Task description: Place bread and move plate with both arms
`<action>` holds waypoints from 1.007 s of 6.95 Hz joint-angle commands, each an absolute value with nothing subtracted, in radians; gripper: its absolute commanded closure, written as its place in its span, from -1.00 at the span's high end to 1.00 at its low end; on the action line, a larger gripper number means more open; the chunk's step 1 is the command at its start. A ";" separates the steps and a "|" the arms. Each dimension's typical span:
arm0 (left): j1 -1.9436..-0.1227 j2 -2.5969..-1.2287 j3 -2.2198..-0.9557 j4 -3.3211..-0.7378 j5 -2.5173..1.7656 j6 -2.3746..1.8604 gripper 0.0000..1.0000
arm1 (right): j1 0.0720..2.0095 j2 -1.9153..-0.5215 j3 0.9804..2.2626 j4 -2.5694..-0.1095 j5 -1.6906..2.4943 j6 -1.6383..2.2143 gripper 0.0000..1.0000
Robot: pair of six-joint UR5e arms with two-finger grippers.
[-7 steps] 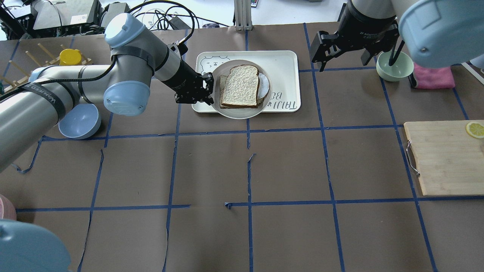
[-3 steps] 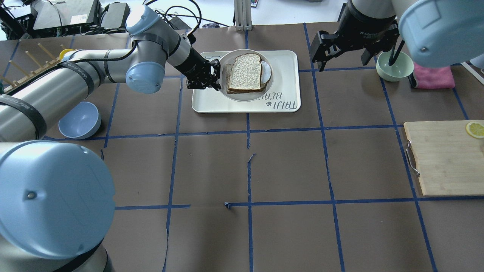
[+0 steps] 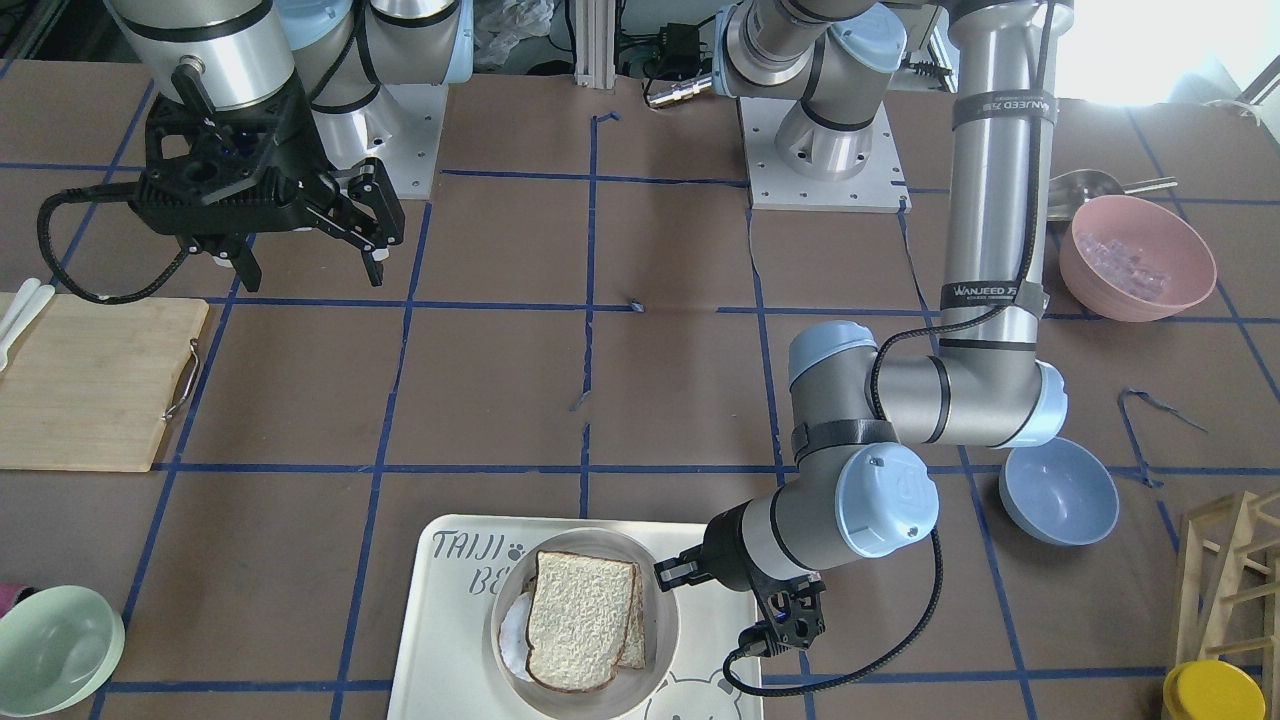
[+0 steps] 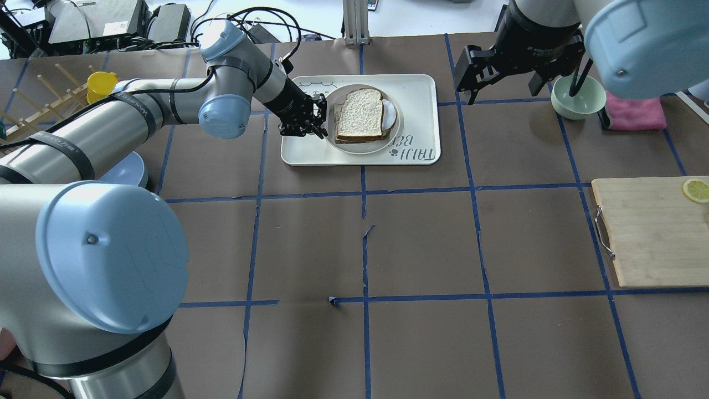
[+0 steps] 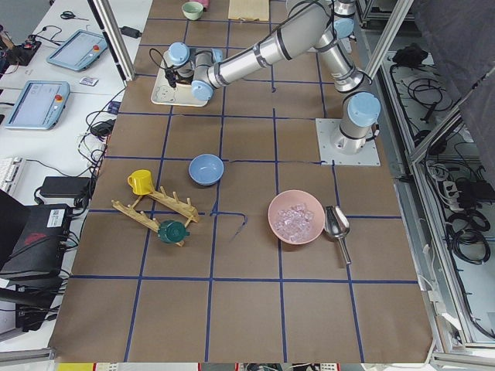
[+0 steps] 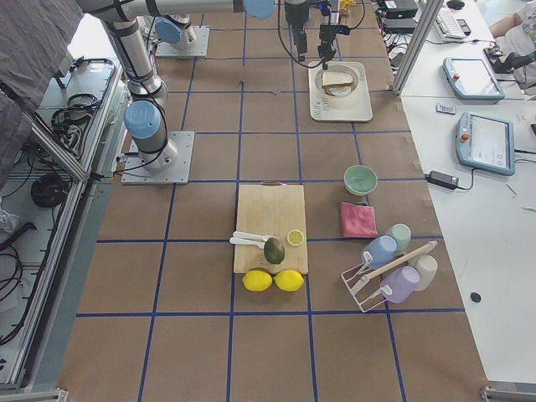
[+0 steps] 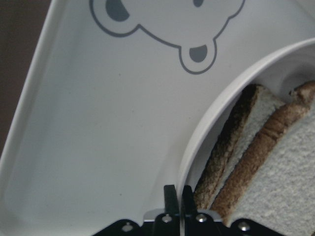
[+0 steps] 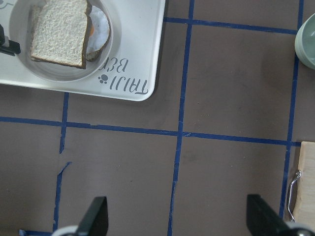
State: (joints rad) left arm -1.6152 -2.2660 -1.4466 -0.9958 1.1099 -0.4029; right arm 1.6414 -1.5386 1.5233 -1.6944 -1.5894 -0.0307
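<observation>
The cream-white plate (image 4: pixel 332 133) is in the white "TAIJI BEAR" tray (image 4: pixel 415 94). The bread (image 4: pixel 360 113), pale and speckled with a dark crust, lies on top of a second slice and a fried egg in the plate. My left gripper (image 4: pixel 321 119) is shut on the plate's left rim; the left wrist view shows the thin fingers (image 7: pixel 170 194) pinching the rim (image 7: pixel 206 132) beside the two crusts. I cannot tell whether the plate rests on the tray. My right gripper (image 4: pixel 501 91) is open and empty, hanging above the table right of the tray; the plate also shows in its wrist view (image 8: pixel 22 64).
A green bowl (image 4: pixel 579 97) and a pink cloth (image 4: pixel 634 113) lie at the far right. A wooden cutting board (image 4: pixel 653 233) with a lemon slice (image 4: pixel 695 189) is at the right edge. A blue bowl (image 4: pixel 124 172), a yellow cup (image 4: pixel 102 83) and a wooden rack are at the left.
My left gripper has carried the plate with the bread from the tray's near-left edge further back and lower, over the tray's middle. The right arm has not moved.
</observation>
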 commanded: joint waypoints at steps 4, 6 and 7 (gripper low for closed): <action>-1.618 -2.020 -1.443 -1.234 1.149 -0.391 1.00 | 1.641 -1.539 1.523 -1.694 -1.589 -0.031 1.00; -1.618 -1.834 -1.453 -1.507 1.257 -0.385 1.00 | 1.641 -1.539 1.523 -1.694 -1.589 -0.031 1.00; -1.618 -1.737 -1.456 -1.679 1.317 -0.358 1.00 | 1.641 -1.539 1.523 -1.694 -1.589 -0.031 1.00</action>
